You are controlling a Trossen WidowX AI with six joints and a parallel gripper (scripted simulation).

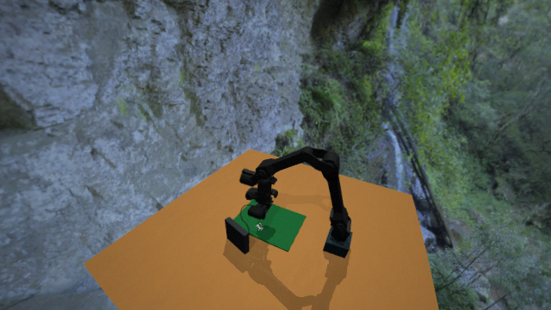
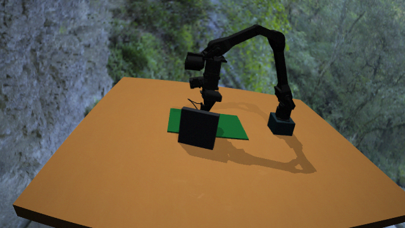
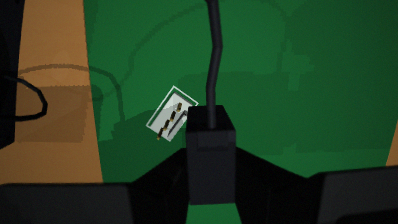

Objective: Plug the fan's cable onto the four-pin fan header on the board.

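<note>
My gripper (image 3: 208, 156) (image 1: 257, 213) (image 2: 206, 108) is shut on the fan's black plug (image 3: 210, 167), holding it above the green board (image 1: 290, 221) (image 2: 234, 126) (image 3: 335, 30). The cable (image 3: 212, 85) (image 2: 193, 102) runs from the plug's top. The white four-pin header (image 3: 165, 117) (image 1: 259, 226) shows just left of the plug and farther up in the wrist view, its pin row slanted relative to the plug. The plug covers the header's right edge in that view. The plug's underside and its height over the board cannot be seen. The fan hides the header in the exterior view.
The square black fan (image 1: 237, 236) (image 2: 199, 128) stands upright beside the board and shows at the left edge of the wrist view (image 3: 6, 50). Cable also loops there. The arm's base (image 1: 337, 245) (image 2: 281, 124) stands on the orange table (image 1: 172, 250) (image 2: 111, 171), across the board from the fan.
</note>
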